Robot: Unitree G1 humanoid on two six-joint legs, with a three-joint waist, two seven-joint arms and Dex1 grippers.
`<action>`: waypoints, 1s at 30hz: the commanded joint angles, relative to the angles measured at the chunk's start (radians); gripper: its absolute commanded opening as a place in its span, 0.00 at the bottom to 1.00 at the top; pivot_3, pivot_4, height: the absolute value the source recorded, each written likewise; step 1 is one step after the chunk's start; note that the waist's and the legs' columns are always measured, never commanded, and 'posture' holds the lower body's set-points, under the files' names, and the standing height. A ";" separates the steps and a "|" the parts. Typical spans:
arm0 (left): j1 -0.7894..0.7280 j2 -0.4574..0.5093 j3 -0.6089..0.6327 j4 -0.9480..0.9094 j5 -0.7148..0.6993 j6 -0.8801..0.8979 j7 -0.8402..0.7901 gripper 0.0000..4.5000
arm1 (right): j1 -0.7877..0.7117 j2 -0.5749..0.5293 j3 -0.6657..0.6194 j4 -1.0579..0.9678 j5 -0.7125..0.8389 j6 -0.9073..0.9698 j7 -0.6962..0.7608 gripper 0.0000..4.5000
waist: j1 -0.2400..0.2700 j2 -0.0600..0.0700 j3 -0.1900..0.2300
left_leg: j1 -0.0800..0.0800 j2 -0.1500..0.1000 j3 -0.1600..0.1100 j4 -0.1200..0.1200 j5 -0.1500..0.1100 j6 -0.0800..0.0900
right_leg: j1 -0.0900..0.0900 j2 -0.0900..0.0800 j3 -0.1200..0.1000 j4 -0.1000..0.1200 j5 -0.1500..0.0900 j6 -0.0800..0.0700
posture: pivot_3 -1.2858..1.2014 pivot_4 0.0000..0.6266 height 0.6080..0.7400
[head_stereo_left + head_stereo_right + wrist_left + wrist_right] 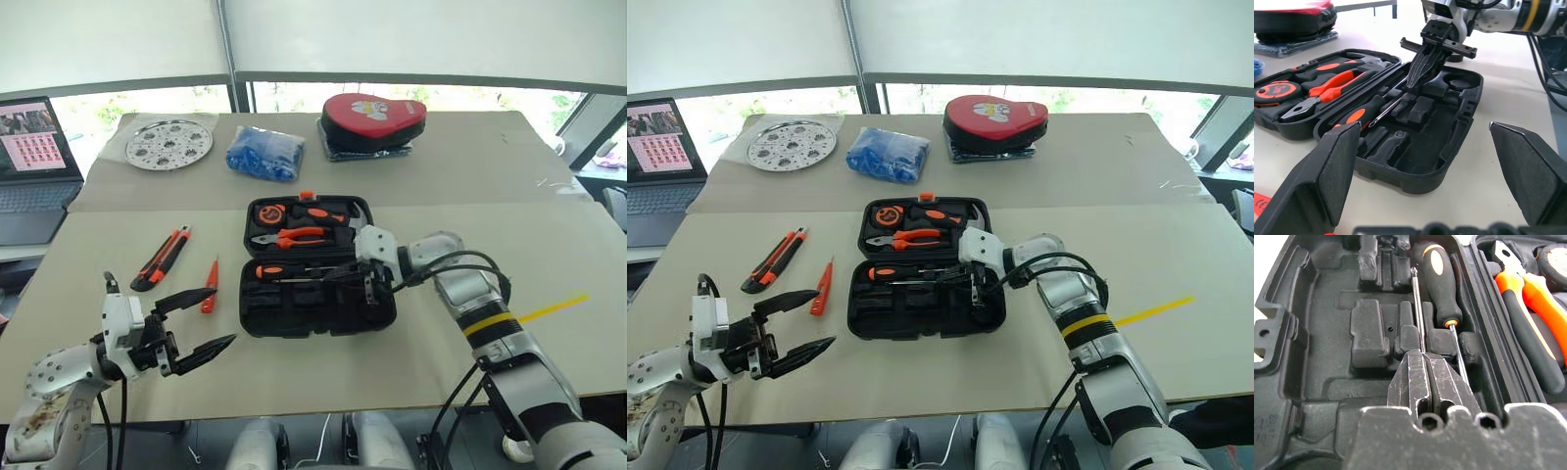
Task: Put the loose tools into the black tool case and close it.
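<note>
The black tool case [382,318] lies open in mid-table. One orange-and-black screwdriver [1441,281] sits in a slot of its near half. My right gripper [1422,355] hangs over that half, shut, its tips on the thin shaft of a second screwdriver [1417,308]; that one's handle is hidden, and I cannot tell whether the shaft is pinched. The orange-black utility knife [162,258] and the slim orange tester screwdriver [211,287] lie on the table left of the case. My left gripper [223,315] is open and empty, near the front edge, left of the case.
The case's far half holds pliers [294,236], a tape measure [266,213] and a hammer. A red heart-shaped pouch [374,119], a blue bag [265,153] and a round metal disc [168,144] sit at the back. A laptop [34,166] stands off the table's left.
</note>
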 commanded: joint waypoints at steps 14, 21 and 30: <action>0.288 -0.026 0.465 0.152 -0.016 0.120 0.308 1.00 | 0.420 -0.158 -0.441 -0.426 0.432 -0.017 0.099 0.71 | 0.014 -0.001 0.001 | -0.003 0.000 -0.001 0.000 -0.003 0.003 | -0.001 -0.002 -0.003 -0.006 0.000 0.000 | 0.52 0.24 1.00; 0.360 -0.017 0.494 0.063 -0.059 0.239 0.319 1.00 | 0.640 -0.157 -0.562 -0.473 0.528 -0.034 0.066 0.99 | 0.019 -0.002 0.001 | -0.002 0.000 0.000 0.000 -0.008 0.010 | 0.000 -0.001 -0.002 -0.004 -0.001 0.000 | 0.52 0.24 1.00; 0.006 0.004 0.203 -0.347 -0.258 0.843 0.905 1.00 | 0.592 -0.125 -0.523 -0.607 0.580 -0.034 0.018 0.99 | 0.031 -0.001 0.003 | 0.001 0.000 -0.001 0.000 -0.006 0.006 | 0.001 -0.001 0.002 -0.002 0.001 -0.001 | 0.52 0.24 1.00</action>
